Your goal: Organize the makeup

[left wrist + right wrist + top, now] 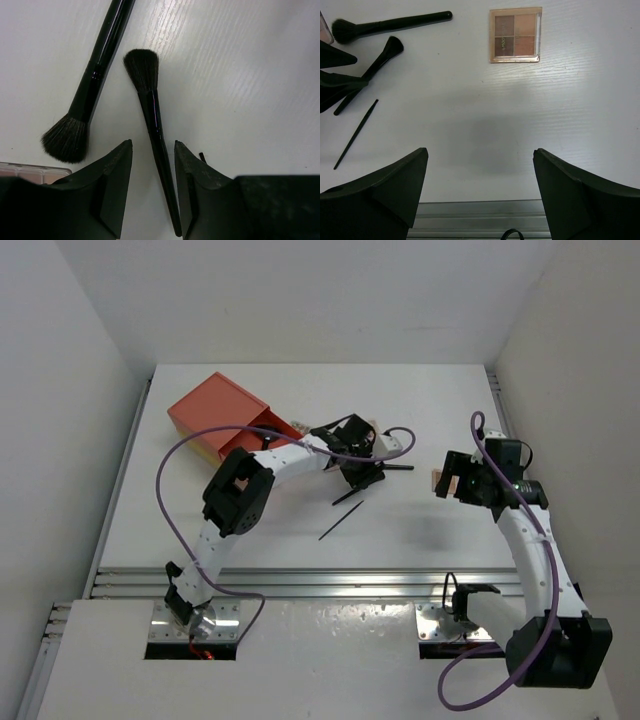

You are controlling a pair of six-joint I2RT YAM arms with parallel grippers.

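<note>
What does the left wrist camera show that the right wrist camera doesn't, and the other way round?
Left wrist only: close up, the open left fingers astride the handle of the small brush. Right wrist only: a four-square palette, most of a thin stick and the metal rail. Both: the small brush and the big brush on the white table.

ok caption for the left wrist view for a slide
Open left gripper straddling the handle of a small brush, larger brush alongside.
</note>
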